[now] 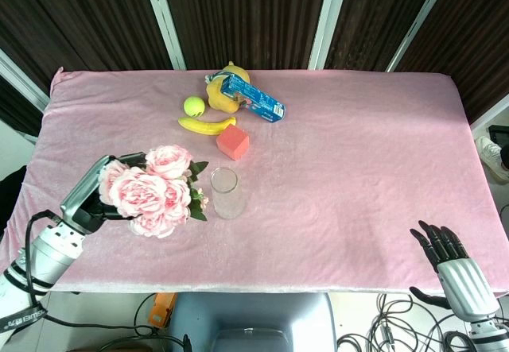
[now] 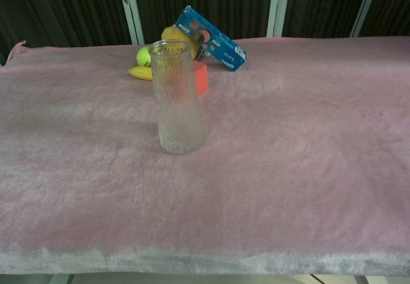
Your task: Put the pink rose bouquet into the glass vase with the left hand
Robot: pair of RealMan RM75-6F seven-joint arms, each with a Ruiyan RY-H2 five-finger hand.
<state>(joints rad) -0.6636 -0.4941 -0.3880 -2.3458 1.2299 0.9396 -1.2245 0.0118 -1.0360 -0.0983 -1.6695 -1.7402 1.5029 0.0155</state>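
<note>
Pink rose bouquet [image 1: 151, 190] gripped in left hand [image 1: 89, 198], lifted off pink tablecloth [image 1: 358, 161], blooms facing up toward head camera; fingers wrapped under and behind the flowers, exact grip on stems hidden by the blooms. Glass vase [image 1: 227, 192] upright just right of the bouquet in head view, rim open and unobstructed, leaves of bouquet nearly overlapping its left edge. Key relation: vase lies to the right of the left hand, close by; stem axis can't be read, hidden beneath the blooms, so stem direction relative to the vase mouth unclear. Bouquet absent from chest view except for a green tip at top left, only vase [image 2: 175, 98] standing alone there, so flowers likely held above that camera's field. Judged next need: shift rightward over the rim, stems pointing down, then lower. Narrow mouth, so risk of knocking the vase over. Right hand [image 1: 445, 250] at near right table edge, fingers spread, holding nothing, well apart from the vase. Behind the vase: red cube [image 1: 232, 142], banana [image 1: 207, 125], tennis ball [image 1: 194, 106], blue box [image 1: 252, 99] leaning on a yellow toy [image 1: 219, 91].
</note>
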